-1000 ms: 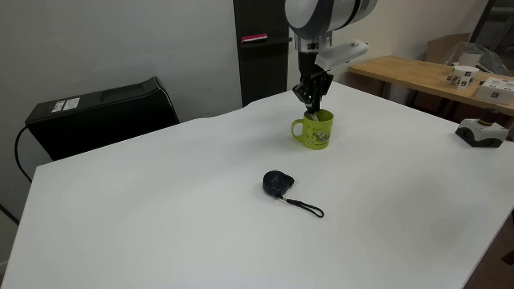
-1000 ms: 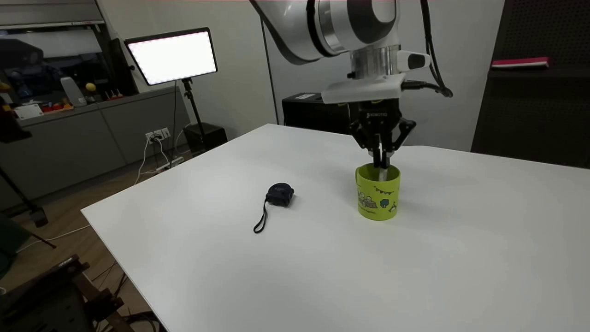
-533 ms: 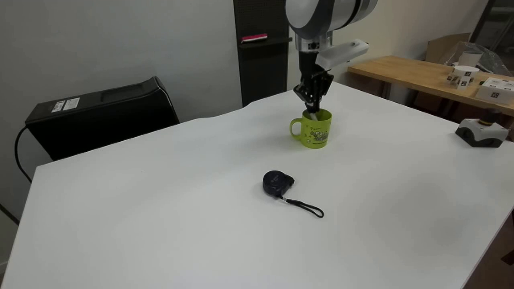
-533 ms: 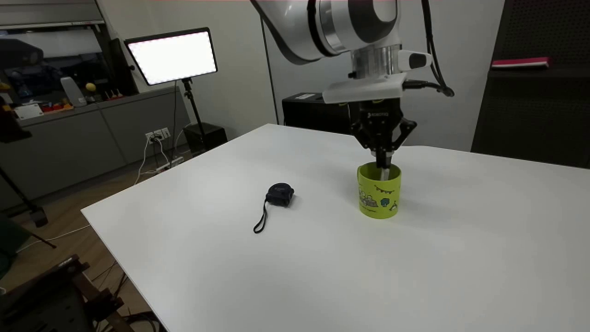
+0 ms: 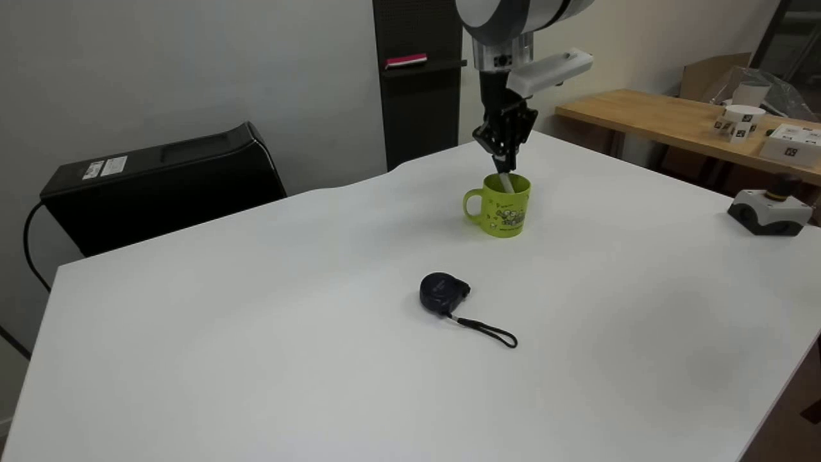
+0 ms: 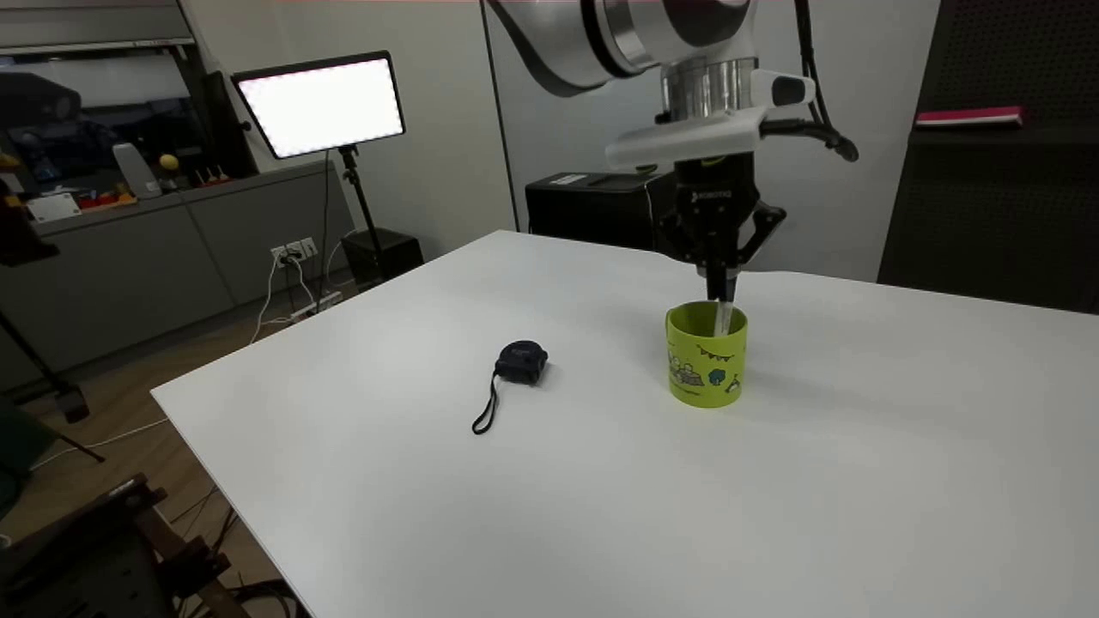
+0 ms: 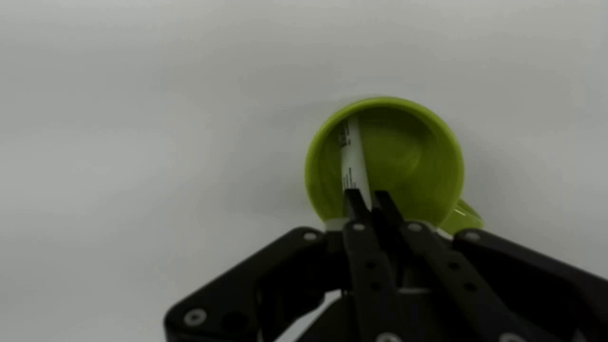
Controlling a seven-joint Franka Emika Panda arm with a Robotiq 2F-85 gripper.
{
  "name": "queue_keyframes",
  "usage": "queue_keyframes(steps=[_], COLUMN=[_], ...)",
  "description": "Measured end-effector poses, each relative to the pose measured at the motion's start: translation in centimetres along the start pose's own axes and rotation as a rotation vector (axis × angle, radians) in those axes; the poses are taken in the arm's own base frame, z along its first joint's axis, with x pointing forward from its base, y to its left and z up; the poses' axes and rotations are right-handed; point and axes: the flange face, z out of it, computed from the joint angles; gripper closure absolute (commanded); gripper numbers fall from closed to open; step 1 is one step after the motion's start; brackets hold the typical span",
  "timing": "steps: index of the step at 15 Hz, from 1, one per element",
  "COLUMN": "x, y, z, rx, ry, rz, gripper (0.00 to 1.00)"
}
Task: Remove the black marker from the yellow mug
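The yellow mug (image 5: 507, 215) stands upright on the white table in both exterior views (image 6: 704, 369), its loop handle on the left in an exterior view. The black marker shows its pale barrel (image 7: 354, 161) slanting inside the mug in the wrist view. Its barrel also shows at the mug's mouth in both exterior views (image 5: 507, 183) (image 6: 723, 319). My gripper (image 7: 366, 197) is shut on the marker's upper part, with the fingertips (image 6: 721, 296) just above the mug rim. The marker's dark cap end is hidden. Its lower end is still inside the mug.
A dark tape measure (image 5: 442, 293) with a thin black cord lies on the table, also seen in an exterior view (image 6: 521, 361). A white control box with a button (image 5: 770, 208) stands at the table's edge. A black case (image 5: 163, 186) is behind the table.
The fingers closed on the marker, and the mug shifted slightly. Then my gripper rose a little, and more of the pale barrel shows above the mug's inside.
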Motion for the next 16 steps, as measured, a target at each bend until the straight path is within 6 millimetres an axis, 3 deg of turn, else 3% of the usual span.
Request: queue_keyframes(steps=[4, 6, 12, 16], x=[-0.3, -0.6, -1.7, -2.3], y=[2.4, 3.0, 3.2, 0.2], z=[-6.1, -8.2, -11.2, -12.1], rx=[-0.019, -0.021, 0.008, 0.094], ry=[-0.007, -0.013, -0.054, -0.095], rz=[0.025, 0.033, 0.028, -0.039], gripper=[0.98, 0.98, 0.98, 0.98])
